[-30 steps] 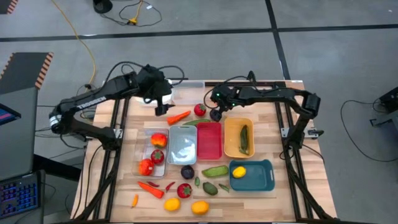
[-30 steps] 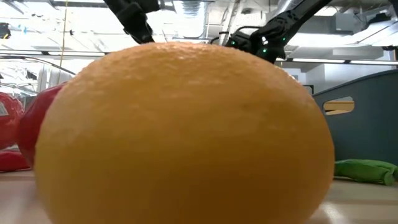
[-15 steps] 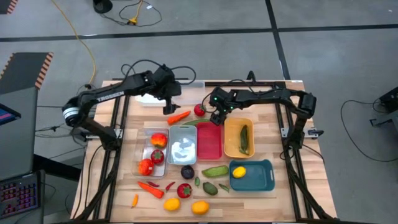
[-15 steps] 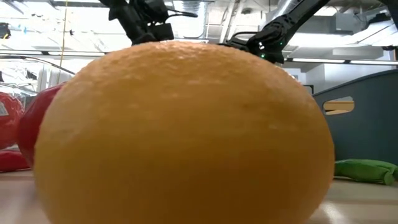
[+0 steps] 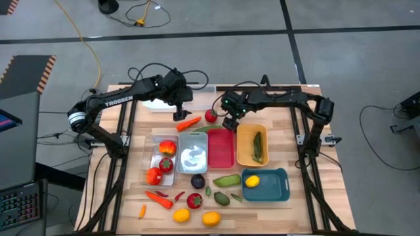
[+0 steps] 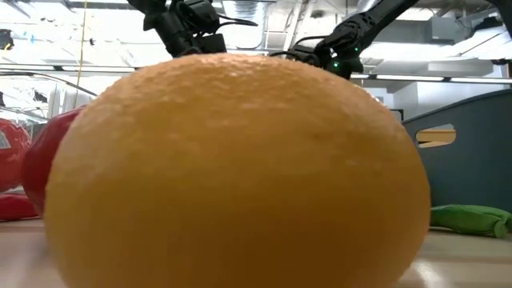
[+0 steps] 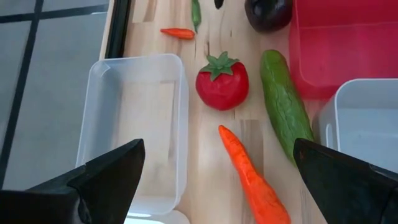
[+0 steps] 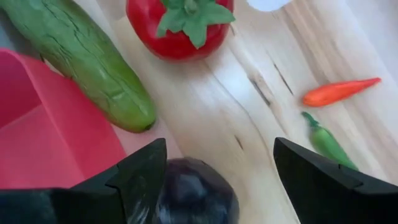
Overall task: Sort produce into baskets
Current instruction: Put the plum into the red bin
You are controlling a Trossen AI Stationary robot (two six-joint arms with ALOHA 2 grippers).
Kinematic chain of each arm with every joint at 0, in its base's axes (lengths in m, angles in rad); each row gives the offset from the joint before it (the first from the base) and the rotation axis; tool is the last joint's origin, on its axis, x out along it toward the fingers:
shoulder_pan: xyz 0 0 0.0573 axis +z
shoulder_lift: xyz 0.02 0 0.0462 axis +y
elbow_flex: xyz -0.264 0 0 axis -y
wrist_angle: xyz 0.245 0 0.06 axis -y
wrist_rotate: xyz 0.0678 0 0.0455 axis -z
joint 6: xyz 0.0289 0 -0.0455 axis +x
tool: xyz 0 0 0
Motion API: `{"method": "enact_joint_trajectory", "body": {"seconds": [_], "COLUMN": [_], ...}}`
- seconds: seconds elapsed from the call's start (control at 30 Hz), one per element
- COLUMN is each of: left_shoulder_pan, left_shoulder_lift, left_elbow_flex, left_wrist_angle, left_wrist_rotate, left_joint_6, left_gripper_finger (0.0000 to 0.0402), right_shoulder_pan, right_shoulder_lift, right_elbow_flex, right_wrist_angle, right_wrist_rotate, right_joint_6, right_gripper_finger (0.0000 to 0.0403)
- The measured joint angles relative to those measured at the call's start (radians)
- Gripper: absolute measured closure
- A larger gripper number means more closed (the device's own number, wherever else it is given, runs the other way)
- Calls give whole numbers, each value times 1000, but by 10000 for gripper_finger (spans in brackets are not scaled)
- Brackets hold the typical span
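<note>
Overhead, the right pincer [image 5: 228,122] hangs with fingers apart around a dark purple plum [image 8: 189,193] beside the red basket [image 5: 221,148]. Nearby the left pincer [image 5: 180,113], spread wide, hovers above the carrot [image 7: 252,179] and tomato [image 7: 222,83] on the table [image 5: 308,190].

The left arm reaches in from the left edge of the surface, elbow bent, its wrist over the far side. The left gripper [image 5: 180,113] points down, its two dark fingers [image 7: 106,177] spread wide with nothing between them. The right arm folds in from the right edge, its forearm stretched leftward across the far side. The right gripper [image 5: 229,120] also points down near the middle, its fingers [image 8: 140,174] parted, not touching each other.
</note>
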Motion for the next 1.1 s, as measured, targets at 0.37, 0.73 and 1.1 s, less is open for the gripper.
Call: {"method": "enact_joint_trajectory", "body": {"seconds": [0.37,0.73,1.1], "left_shoulder_pan": [0,0,0], "left_shoulder_lift": [0,0,0], "left_elbow_flex": [0,0,0], "left_wrist_angle": [-5,-5,-5], "left_wrist_rotate": [0,0,-1], "left_joint_6": [3,4,4], "left_gripper_finger": [3,3,3], "right_shoulder_pan": [0,2,3], "right_shoulder_lift": [0,0,0], "right_elbow_flex": [146,154,154], "right_wrist_angle": [-290,-332,-312], "right_wrist_rotate": [0,-4,-108], "right_joint_6": [-189,-475,-530], "right_gripper_finger": [82,82,82]}}
